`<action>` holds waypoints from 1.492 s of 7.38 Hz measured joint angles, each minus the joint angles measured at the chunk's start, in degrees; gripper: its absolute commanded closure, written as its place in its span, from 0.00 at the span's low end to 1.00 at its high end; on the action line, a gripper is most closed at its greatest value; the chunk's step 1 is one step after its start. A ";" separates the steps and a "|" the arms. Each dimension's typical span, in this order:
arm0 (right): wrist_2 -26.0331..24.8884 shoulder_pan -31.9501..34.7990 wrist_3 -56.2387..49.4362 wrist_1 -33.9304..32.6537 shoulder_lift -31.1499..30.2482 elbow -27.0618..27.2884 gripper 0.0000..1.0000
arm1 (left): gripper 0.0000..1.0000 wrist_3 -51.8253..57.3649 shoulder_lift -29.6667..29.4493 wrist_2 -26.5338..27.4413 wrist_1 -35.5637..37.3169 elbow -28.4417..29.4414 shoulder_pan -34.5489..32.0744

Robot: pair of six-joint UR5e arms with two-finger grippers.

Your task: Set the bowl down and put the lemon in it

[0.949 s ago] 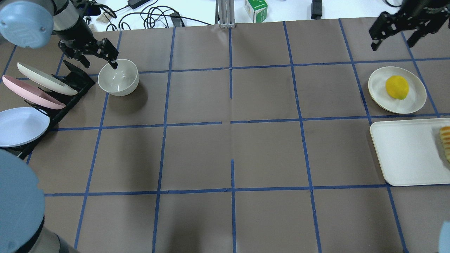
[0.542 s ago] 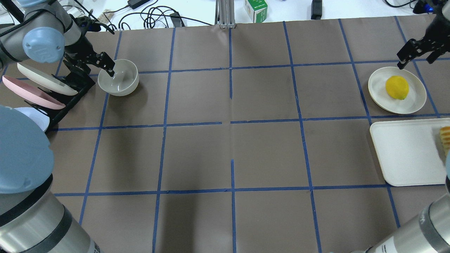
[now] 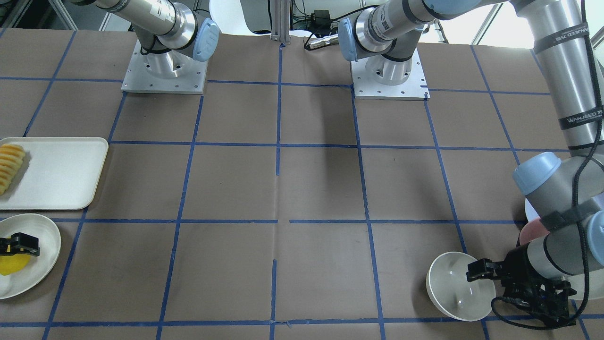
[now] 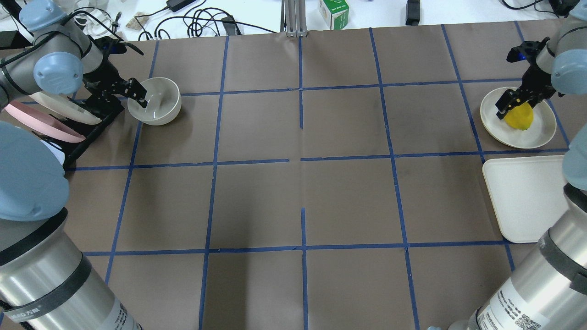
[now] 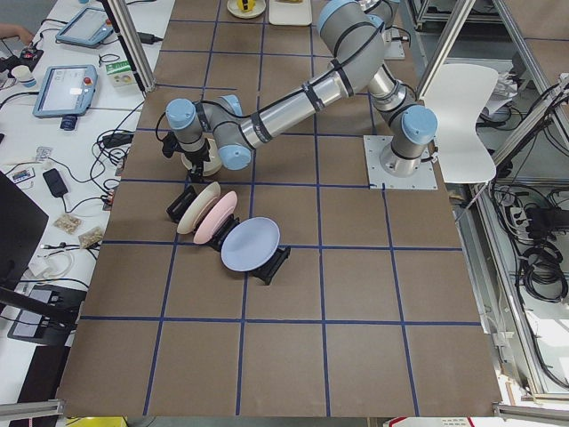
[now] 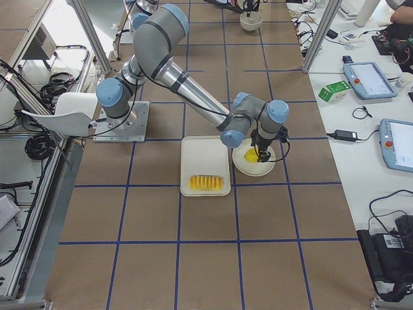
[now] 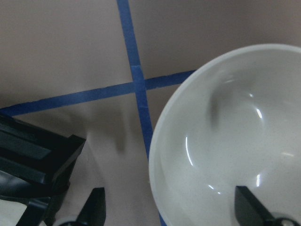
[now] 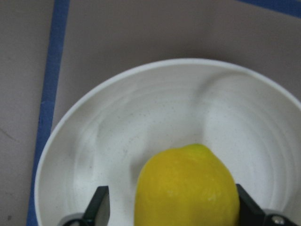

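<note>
Deep off-white glossy bowl (image 4: 161, 108) on the counter (image 4: 348, 201) — my left gripper (image 7: 171, 212) open astride its rim. Oval yellow lemon (image 4: 521, 119) lies in the ridged white plate (image 4: 540, 129); my right gripper (image 8: 174, 208), newly lowered, brackets it unclosed.

I watched 2 arms, the left arm (image 3: 561, 71) and the right arm (image 3: 151, 12), both brushed silver tubes with pale blue round joint caps (image 3: 535, 170). Each rose from a square silver base plate (image 3: 410, 87) dotted along its edges. A black cable (image 3: 591, 61) was strapped on by a black band (image 3: 580, 119) lettered in white. The left gripper (image 7: 171, 207) and right gripper (image 8: 170, 207) were black, with wedge-shaped tips.
</note>
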 measured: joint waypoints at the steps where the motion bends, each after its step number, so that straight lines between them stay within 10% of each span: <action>1: -1.49 -0.10 0.06 -0.24 0.10 0.48 0.94 | 0.82 -1.88 -0.13 -0.54 -0.08 -0.26 0.08; 2: -2.69 -0.20 0.19 -0.15 -0.11 0.48 0.94 | 1.00 -3.08 -0.17 -0.70 -0.26 -0.41 0.10; 7: -2.01 2.05 1.26 6.37 -11.11 0.54 0.91 | 1.00 -7.96 1.22 -1.87 -3.85 -0.02 -1.51; 11: -1.75 15.97 18.37 13.67 -19.92 1.25 0.91 | 1.00 -26.65 10.34 -13.22 -12.94 -5.78 -17.39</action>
